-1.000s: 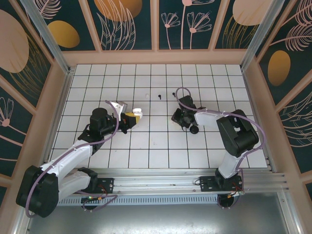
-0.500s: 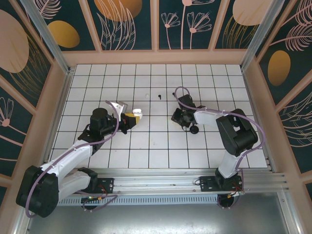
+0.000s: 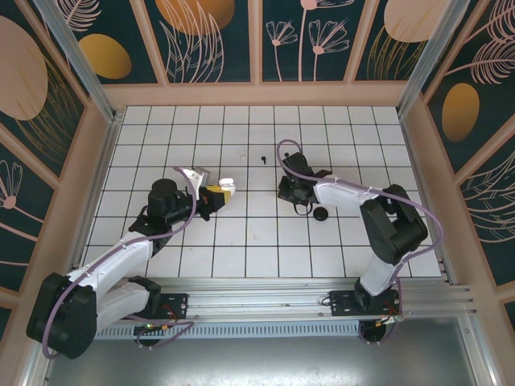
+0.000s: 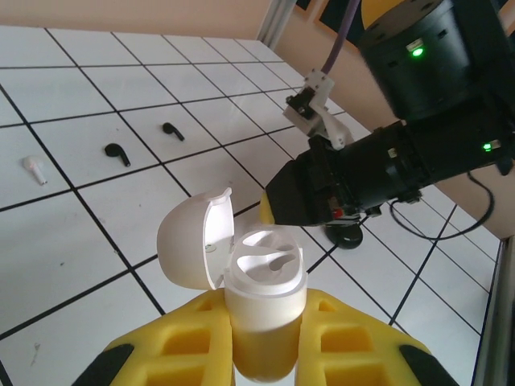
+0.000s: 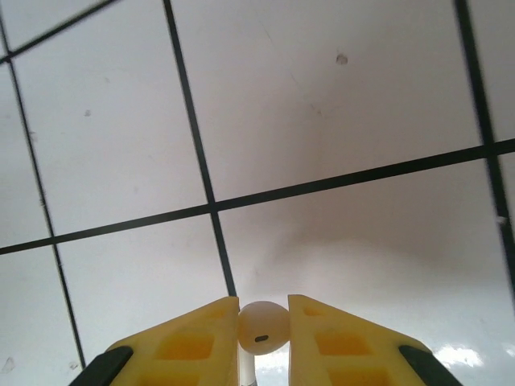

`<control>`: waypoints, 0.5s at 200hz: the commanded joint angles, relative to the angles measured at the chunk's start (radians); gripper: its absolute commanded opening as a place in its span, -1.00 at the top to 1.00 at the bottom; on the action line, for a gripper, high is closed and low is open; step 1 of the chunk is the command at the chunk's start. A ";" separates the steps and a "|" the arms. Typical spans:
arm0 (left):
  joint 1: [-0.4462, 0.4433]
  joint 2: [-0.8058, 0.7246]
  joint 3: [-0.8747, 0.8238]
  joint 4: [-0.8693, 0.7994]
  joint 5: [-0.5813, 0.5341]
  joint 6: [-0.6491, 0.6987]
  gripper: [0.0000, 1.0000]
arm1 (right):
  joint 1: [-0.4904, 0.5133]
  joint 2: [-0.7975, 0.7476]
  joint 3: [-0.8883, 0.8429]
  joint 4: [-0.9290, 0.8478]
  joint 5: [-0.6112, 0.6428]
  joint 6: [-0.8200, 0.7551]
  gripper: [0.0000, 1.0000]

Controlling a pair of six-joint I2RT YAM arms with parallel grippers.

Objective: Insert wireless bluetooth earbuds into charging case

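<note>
glossy white plastic case (image 4: pixel 265 304), glossy tiled table (image 3: pixel 265 235)

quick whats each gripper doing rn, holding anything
left gripper: closed on the open charging case
right gripper: closed on a white earbud

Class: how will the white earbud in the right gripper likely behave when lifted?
The white earbud looks smooth and round-headed, so it may slip or twist in the right gripper. Being tiny, it is probably light and rigid.
</note>
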 commanded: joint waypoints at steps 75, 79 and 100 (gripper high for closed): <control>-0.018 0.041 0.048 0.205 0.080 0.095 0.75 | 0.198 -0.407 0.070 -0.053 0.103 -0.065 0.65; -0.018 0.046 0.055 0.203 0.079 0.098 0.75 | 0.207 -0.422 0.068 -0.046 0.103 -0.064 0.64; -0.020 0.075 0.091 0.208 0.083 0.102 0.75 | 0.244 -0.492 0.053 0.007 0.104 -0.065 0.65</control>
